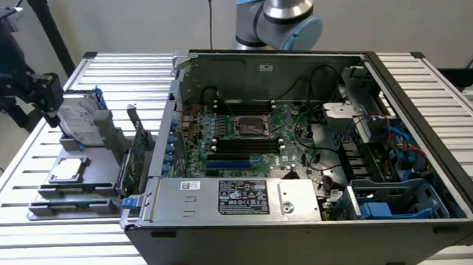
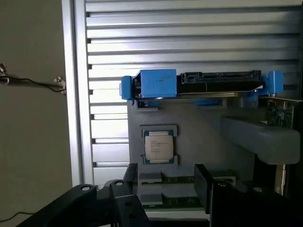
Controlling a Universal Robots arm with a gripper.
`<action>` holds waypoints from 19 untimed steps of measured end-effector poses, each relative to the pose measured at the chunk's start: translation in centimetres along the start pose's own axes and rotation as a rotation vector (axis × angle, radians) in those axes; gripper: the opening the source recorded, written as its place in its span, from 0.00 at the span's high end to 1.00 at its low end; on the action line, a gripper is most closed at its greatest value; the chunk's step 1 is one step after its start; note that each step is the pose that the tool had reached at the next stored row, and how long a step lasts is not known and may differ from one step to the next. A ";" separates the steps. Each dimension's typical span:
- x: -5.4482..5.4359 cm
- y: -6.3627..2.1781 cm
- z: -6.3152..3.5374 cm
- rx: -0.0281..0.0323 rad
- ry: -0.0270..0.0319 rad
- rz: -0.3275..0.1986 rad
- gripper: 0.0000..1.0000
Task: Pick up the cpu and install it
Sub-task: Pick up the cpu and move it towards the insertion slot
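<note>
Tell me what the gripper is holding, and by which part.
Nothing is held: the gripper has its fingers open and empty; the cpu lies in its grey holder.

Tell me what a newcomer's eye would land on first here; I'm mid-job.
First, the big open computer case, its motherboard laid bare with the socket in the middle. Next, at the exterior view's left, the grey holder carrying the small silvery cpu, with the blue-bracketed hard drive standing on edge beyond it. The open jaws point at the cpu and hold nothing.
</note>
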State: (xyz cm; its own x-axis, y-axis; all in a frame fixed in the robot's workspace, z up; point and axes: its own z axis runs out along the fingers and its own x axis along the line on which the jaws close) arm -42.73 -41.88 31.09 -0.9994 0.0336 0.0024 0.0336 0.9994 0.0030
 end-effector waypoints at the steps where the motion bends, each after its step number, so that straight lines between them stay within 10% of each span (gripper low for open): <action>1: 0.0 -0.15 0.18 0.0000 0.0000 -0.001 0.40; 19: 0.0 -0.91 3.46 0.0000 0.0001 -0.039 0.40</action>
State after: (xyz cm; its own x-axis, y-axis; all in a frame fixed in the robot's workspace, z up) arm -42.74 -42.78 27.63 -1.0000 -0.0057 0.0023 -0.0057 1.0000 0.0031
